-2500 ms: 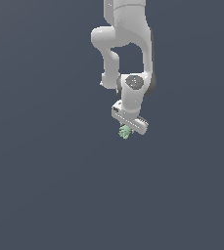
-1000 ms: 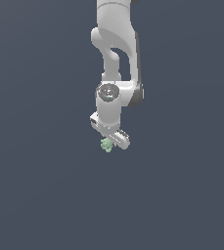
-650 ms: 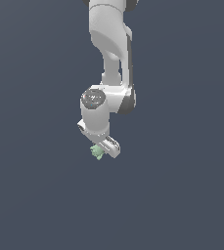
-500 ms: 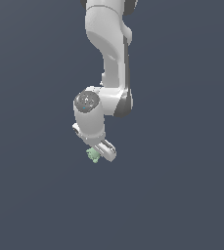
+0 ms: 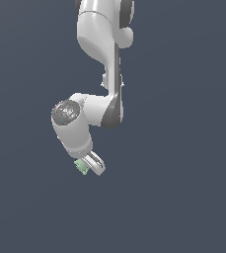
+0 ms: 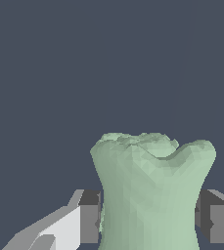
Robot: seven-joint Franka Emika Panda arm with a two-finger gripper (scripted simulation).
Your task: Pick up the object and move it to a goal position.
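Swinging toward the exterior view's left and lower than a moment ago, the gripper (image 5: 87,168) pinches the object (image 5: 81,167) between its fingers (image 6: 84,217), so carrying is underway.

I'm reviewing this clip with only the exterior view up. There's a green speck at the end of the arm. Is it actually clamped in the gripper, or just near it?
Observer: Clamped. In the wrist view the mint-green object sits between the two fingers, with a dark pad against each of its sides.
Operator: What shape is it? It's a blob for me.
Observer: Lumpy and waisted, flaring toward an uneven, dished end that sticks out past the gripper fingertips.
Operator: Anything beyond it, like a goal marker?
Observer: Nothing; the wrist view shows only plain dark background beyond the object.
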